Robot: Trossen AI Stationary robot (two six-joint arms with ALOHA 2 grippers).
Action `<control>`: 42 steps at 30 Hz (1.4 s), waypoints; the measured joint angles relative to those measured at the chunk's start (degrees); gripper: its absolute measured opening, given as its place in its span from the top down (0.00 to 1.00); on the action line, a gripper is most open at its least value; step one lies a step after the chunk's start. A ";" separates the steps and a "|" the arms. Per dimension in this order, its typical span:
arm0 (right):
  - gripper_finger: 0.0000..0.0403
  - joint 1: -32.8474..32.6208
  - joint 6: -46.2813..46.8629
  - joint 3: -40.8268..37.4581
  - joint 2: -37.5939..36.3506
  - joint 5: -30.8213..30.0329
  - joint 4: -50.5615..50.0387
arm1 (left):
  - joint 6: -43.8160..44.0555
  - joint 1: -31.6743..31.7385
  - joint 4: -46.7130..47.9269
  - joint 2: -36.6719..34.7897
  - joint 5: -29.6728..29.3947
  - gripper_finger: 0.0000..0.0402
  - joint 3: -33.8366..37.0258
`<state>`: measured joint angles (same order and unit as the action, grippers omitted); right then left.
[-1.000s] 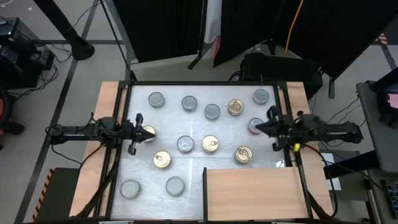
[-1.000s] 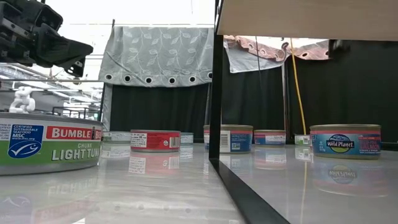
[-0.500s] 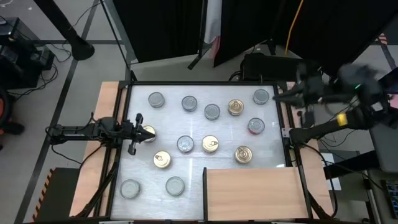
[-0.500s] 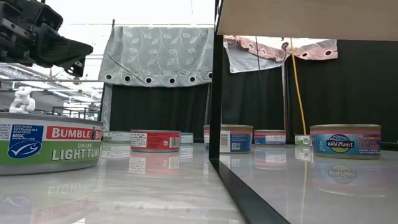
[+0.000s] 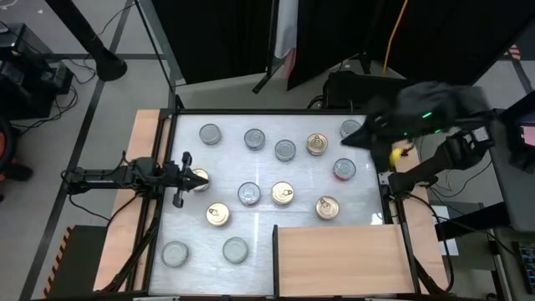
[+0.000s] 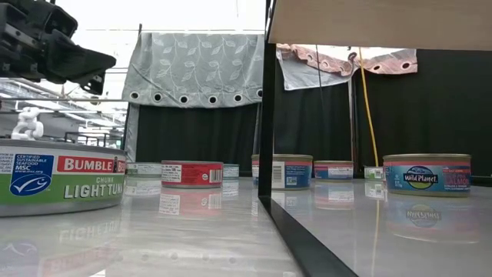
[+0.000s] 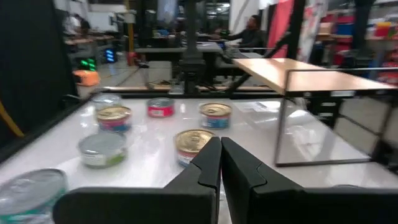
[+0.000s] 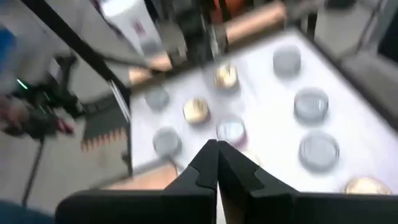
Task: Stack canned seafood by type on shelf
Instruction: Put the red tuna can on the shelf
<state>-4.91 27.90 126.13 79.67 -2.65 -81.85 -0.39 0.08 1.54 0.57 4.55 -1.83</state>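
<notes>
High view shows the canned seafood (image 5: 282,194) spread over the glossy white tabletop (image 5: 251,171), none on the shelf (image 5: 338,259), a light-brown wooden board raised over the table's near right corner. Thirteen flat round tins are countable: seven plain silver-grey tops, one red-rimmed silver top, five gold pull-ring tops. Narrow wooden strips (image 5: 142,201) flank the table; black drapes and a patterned grey curtain (image 6: 196,65) hang behind. The left gripper (image 5: 194,180) hovers just beside a gold tin at the left edge, fingers pressed together, holding nothing. The right gripper (image 5: 349,139), blurred, hangs above the far right tins, pincer closed and empty.
</notes>
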 joint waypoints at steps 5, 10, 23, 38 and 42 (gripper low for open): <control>1.00 -2.82 0.76 -10.92 0.13 -0.86 2.16 | -0.04 0.02 -1.24 -0.01 -3.16 0.96 0.00; 1.00 -5.05 1.55 -25.26 -4.05 -2.13 11.70 | 0.02 0.02 -1.09 -0.01 -3.87 0.96 0.00; 1.00 -5.16 10.81 -68.87 -25.56 -5.05 41.35 | 4.15 -0.27 -4.09 7.16 -5.72 0.98 -13.32; 1.00 -1.30 26.96 -82.38 -31.77 -9.42 40.72 | -3.58 0.01 7.07 52.29 -32.18 0.98 -73.95; 1.00 3.02 27.15 -82.36 -31.44 -7.02 39.21 | 0.02 0.08 11.04 60.97 -38.93 0.98 -84.39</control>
<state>-1.89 55.05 43.77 48.23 -9.67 -42.64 -0.37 0.16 12.58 61.54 -34.39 -86.21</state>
